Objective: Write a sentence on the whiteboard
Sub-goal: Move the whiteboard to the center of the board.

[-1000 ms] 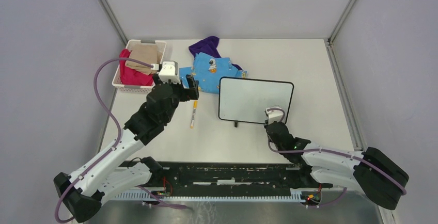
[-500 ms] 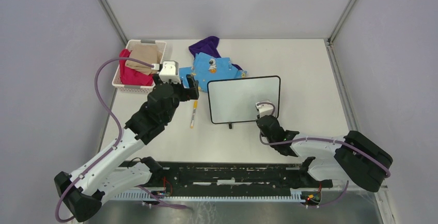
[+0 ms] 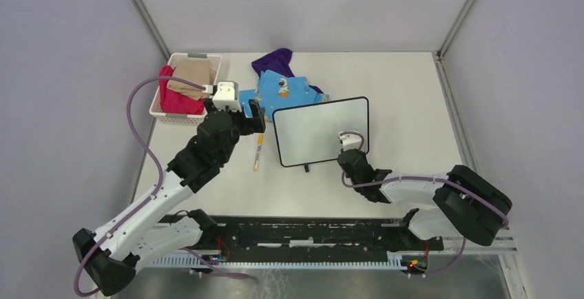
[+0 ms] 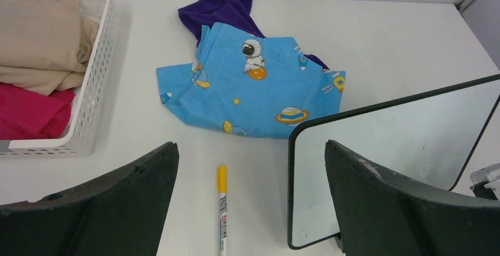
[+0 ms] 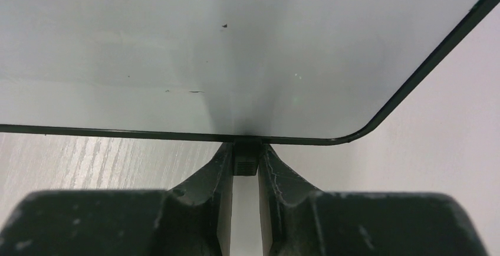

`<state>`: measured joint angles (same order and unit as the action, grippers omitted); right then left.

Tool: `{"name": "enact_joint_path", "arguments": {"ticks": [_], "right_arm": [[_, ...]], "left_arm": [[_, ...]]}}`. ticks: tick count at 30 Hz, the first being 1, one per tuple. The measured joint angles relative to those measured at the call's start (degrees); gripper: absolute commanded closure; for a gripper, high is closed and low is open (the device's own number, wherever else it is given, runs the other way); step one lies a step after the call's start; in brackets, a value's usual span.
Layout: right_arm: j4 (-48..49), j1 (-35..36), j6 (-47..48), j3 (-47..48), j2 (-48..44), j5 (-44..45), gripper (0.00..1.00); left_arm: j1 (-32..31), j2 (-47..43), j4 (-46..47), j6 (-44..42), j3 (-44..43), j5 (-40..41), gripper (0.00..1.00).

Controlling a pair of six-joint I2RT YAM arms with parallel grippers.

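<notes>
The whiteboard [image 3: 318,130] lies tilted at the table's middle, blank; no sentence shows on it. My right gripper [image 3: 350,151] is shut on the whiteboard's little black foot [image 5: 246,165] at its near edge, just under the board [image 5: 236,49]. A yellow-capped marker [image 3: 257,153] lies on the table left of the board. My left gripper [image 3: 255,121] is open and empty above it; in the left wrist view the marker [image 4: 222,217] lies between the spread fingers [image 4: 106,209], with the whiteboard [image 4: 389,150] to its right.
A white basket [image 3: 206,60] with beige and red cloths stands at the back left. A blue space-print cloth [image 3: 286,92] and a purple cloth [image 3: 274,60] lie behind the board. A black rail [image 3: 310,233] runs along the near edge.
My right gripper has dragged the whiteboard to the left, toward the marker, and turned it slightly. The left arm and the marker have not moved.
</notes>
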<state>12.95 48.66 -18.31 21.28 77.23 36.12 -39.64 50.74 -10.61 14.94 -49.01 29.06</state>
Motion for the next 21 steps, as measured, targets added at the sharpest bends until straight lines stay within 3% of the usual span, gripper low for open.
{"name": "enact_joint_path", "arguments": {"ticks": [4, 5, 8, 11, 15, 21], "right_arm": [[1.1, -0.8, -1.2, 0.0, 0.6, 0.0, 1.00], [1.3, -1.0, -1.4, 0.0, 0.7, -0.2, 0.93], [2.1, -1.4, -1.9, -0.3, 0.6, -0.7, 0.61], [3.0, -1.6, -2.3, -1.6, -0.4, -1.6, 0.42], [3.1, -1.7, -2.4, -3.2, -2.7, -2.4, 0.38], [3.6, -2.6, -2.2, -5.6, -5.8, -4.7, 0.47]], "left_arm": [[0.0, 0.0, 0.0, 0.0, 0.0, 0.0, 0.02], [0.0, 0.0, 0.0, 0.0, 0.0, 0.0, 0.02], [0.0, 0.0, 0.0, 0.0, 0.0, 0.0, 0.02], [0.0, 0.0, 0.0, 0.0, 0.0, 0.0, 0.02], [0.0, 0.0, 0.0, 0.0, 0.0, 0.0, 0.02], [0.0, 0.3, 0.0, 0.0, 0.0, 0.0, 0.02]]}}
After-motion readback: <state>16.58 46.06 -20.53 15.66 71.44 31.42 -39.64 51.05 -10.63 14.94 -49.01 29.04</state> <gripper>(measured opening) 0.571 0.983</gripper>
